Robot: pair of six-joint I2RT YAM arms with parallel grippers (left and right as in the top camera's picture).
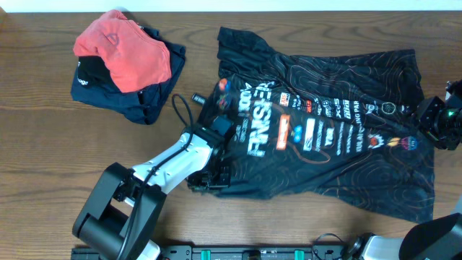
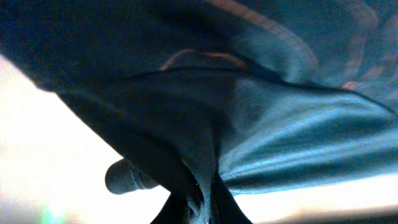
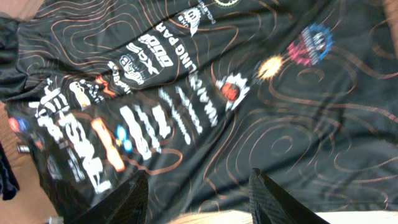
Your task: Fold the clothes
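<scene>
now left gripper point(image 2: 200, 208) is clenching a jersey point(image 1: 339, 144) fold, frame bottom centre; right gripper point(image 3: 198, 198) is hovering released above it.

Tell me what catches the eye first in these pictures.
The black jersey with big white lettering sprawls across the middle and right of the table, and the left claw is shut on a pinch of fabric at its left edge. A coral-red garment heaped on a navy garment sits at the overhead view's upper left. The right claw hangs open over the jersey's right side.
</scene>
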